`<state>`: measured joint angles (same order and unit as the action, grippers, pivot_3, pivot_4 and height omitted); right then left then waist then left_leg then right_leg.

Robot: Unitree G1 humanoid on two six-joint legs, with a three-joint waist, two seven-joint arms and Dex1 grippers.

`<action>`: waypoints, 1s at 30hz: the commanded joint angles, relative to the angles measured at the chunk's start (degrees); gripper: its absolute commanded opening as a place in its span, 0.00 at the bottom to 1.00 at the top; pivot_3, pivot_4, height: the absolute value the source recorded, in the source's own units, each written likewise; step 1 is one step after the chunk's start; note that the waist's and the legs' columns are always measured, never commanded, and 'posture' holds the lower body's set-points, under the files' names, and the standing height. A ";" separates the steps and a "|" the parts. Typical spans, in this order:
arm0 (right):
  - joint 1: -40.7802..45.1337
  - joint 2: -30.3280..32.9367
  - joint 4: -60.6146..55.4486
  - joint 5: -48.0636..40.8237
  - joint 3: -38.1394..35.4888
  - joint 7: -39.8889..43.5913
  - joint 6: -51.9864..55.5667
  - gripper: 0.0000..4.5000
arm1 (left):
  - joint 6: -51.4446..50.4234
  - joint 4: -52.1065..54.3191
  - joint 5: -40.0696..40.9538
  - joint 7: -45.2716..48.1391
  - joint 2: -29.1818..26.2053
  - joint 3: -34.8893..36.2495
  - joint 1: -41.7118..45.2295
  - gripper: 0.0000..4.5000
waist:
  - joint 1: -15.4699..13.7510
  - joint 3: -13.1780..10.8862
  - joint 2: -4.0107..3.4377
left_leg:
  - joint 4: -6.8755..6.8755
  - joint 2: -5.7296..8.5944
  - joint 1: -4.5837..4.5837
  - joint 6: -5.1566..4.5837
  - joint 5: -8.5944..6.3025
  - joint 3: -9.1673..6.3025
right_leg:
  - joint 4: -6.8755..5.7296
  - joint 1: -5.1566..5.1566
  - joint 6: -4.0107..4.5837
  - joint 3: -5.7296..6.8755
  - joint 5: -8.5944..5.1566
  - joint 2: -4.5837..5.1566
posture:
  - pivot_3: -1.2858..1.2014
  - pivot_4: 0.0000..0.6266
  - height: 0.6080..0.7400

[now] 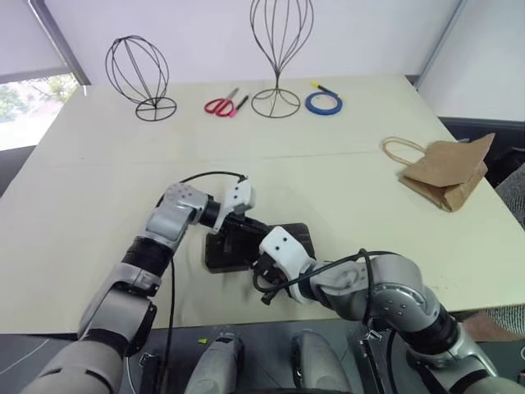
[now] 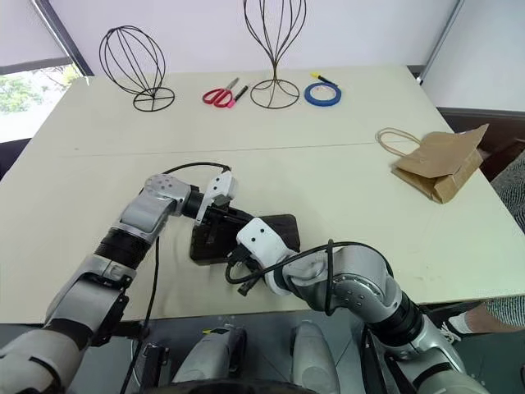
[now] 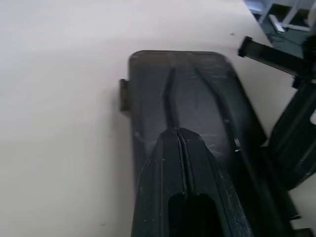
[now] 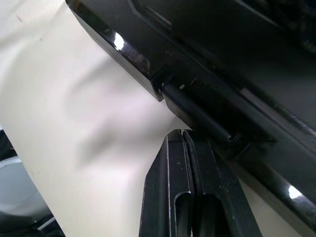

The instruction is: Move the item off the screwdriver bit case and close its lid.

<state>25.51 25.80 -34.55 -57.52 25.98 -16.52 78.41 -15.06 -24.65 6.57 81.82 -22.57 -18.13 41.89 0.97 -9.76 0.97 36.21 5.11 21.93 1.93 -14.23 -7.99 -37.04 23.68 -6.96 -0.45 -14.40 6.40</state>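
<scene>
Beige table [image 1: 98, 205] lies mostly bare; lower centre, near its front edge, the screwdriver bit case [image 1: 299, 236] looks shut beneath both pinched-together claws, left claw [image 1: 234, 226], right claw [image 1: 264, 271]. Paper bag [image 1: 447, 171] sits by the right edge.

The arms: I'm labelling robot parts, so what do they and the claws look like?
Both arms are silver-grey metal with black joint bands and white wrist housings. A loose black cable loops along each. The left claw and the right claw each have two flat, glossy black fingers.
</scene>
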 commanded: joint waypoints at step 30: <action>10.16 16.30 6.91 -1.72 -20.97 36.73 -3.68 0.00 | -22.71 30.83 15.26 -14.52 -9.69 17.19 -10.37 0.00 | -0.24 -0.11 -0.01 | -0.13 0.03 0.94 -0.13 -0.09 -0.01 | 0.45 0.82 -0.14 0.03 0.05 0.07 | 0.52 0.24 1.00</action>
<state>34.79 41.25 -26.72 -60.94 4.79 17.87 76.75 -35.54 0.99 19.11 68.95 -31.35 -3.92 32.22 0.73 -9.87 0.95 36.09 5.14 22.87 1.80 -14.32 -7.99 -36.57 24.48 -7.10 -0.42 -14.35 6.47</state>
